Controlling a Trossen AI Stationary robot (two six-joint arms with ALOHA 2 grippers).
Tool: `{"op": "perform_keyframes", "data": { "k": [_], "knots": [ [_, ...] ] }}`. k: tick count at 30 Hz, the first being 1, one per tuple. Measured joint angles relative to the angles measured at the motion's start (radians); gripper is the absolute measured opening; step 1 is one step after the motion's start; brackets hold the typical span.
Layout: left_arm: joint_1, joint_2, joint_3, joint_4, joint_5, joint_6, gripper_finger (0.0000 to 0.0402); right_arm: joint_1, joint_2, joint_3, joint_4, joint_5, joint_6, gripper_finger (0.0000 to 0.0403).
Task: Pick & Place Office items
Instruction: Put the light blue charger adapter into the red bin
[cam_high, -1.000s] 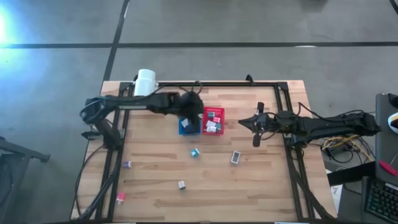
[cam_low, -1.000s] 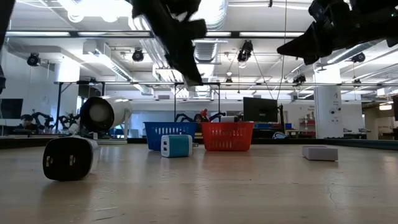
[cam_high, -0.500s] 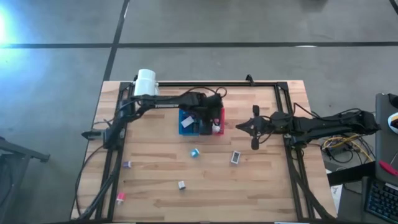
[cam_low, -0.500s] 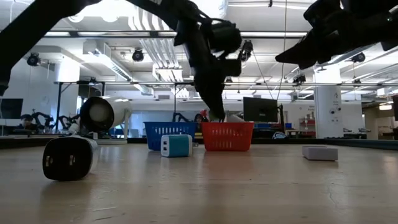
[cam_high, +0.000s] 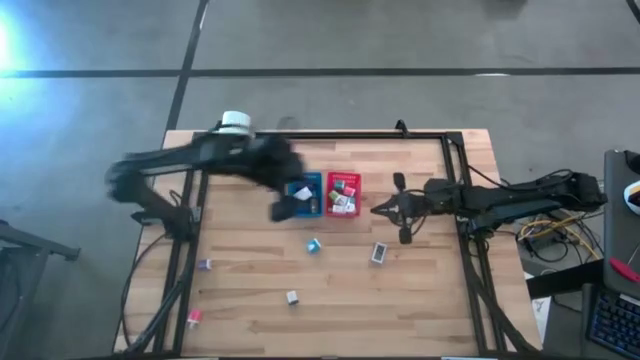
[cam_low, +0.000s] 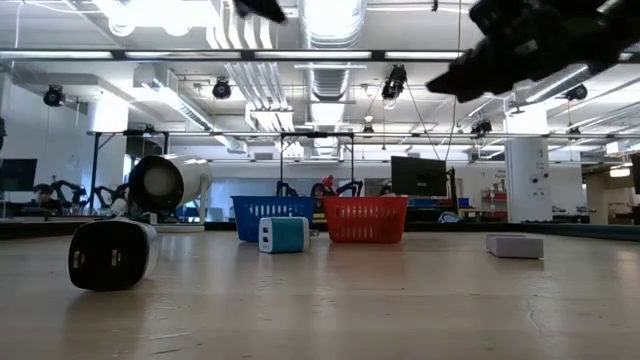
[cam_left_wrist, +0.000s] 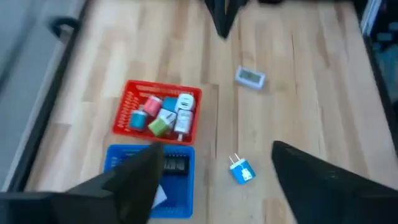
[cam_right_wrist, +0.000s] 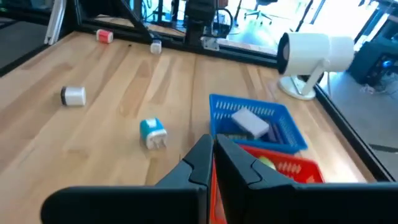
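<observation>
The left hand (cam_high: 283, 208) hangs above the counter (cam_high: 420, 290) beside the blue bin (cam_high: 305, 196), fingers spread and empty. Loose office items lie nearer the front: a teal plug (cam_high: 313, 245), a white block (cam_high: 379, 253), and a grey piece (cam_high: 292, 297). Others fill the red bin (cam_high: 342, 194). The right hand (cam_high: 378, 209), pressed together, waits just right of the red bin.

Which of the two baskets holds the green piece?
The red basket: the green piece lies in it among pink, teal and white ones. The blue basket beside it shows only white and dark items.
</observation>
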Motion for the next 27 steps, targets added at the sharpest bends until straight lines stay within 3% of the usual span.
{"op": "perform_keyframes", "data": {
  "k": [7, 10, 12, 17, 22, 27],
  "knots": [
    [-0.256, -0.452, -0.385, 0.189, -0.203, -0.250, 0.0128, 0.027, 0.311, 0.187, -0.006, -0.055, -0.039, 0.0013],
    [-0.348, -0.580, -0.552, 0.291, -0.293, -0.310, 0.0047, 0.044, 0.443, 0.291, -0.060, -0.147, -0.104, 0.0013],
    [-0.407, -0.645, -0.677, 0.385, -0.300, -0.305, 0.0013, 0.058, 0.522, 0.370, -0.149, -0.194, -0.116, 0.0014],
    [-0.478, -0.744, -1.003, 0.774, -0.308, -0.210, 0.0012, 0.090, 0.728, 0.587, -0.347, -0.194, -0.122, 0.0045],
    [-0.481, -0.757, -1.310, 1.223, -0.300, -0.118, 0.0004, 0.106, 0.912, 0.798, -0.594, -0.189, -0.260, 0.0108],
    [-0.479, -0.758, -1.573, 1.573, -0.321, 0.013, 0.0005, 0.104, 1.032, 0.988, -0.735, -0.091, -0.278, 0.0177]
  ]
}}
